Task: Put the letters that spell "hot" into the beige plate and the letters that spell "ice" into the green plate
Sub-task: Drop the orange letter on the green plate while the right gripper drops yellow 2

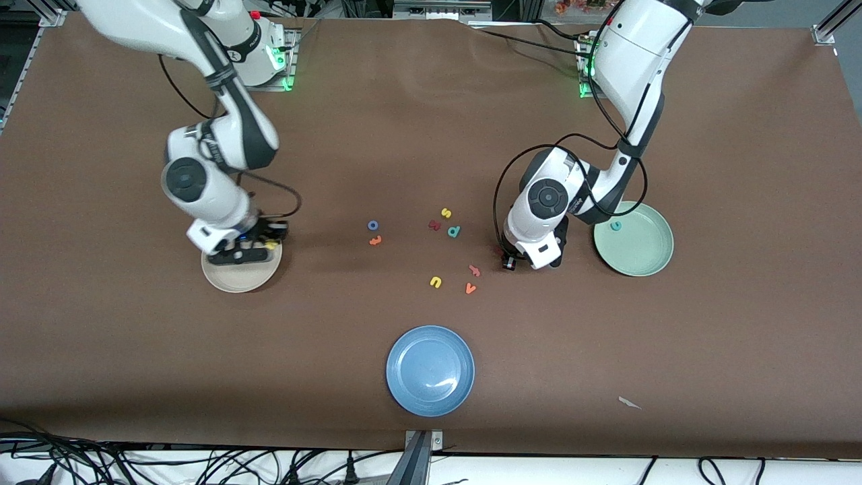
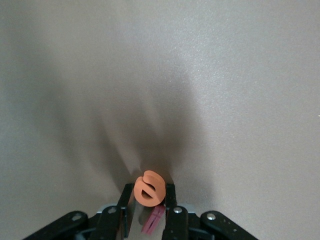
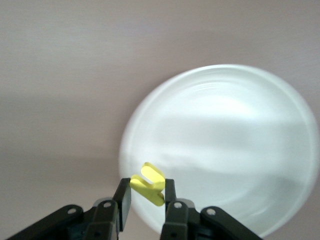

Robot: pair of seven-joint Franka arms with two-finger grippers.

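The left gripper (image 2: 149,196) pinches the orange e (image 2: 149,188) low over the table beside the green plate (image 1: 652,264), where the teal c (image 1: 615,225) lies. The right gripper (image 3: 148,196) pinches the yellow h (image 3: 149,183) over the beige plate's (image 1: 232,281) rim.

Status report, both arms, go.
Left end effector shut on orange e, low at table. Right end effector holds yellow h over beige plate. Nothing blocking.

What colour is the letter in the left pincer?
Orange: the e sits between the left pincer's fingers, clearest in the left wrist view.
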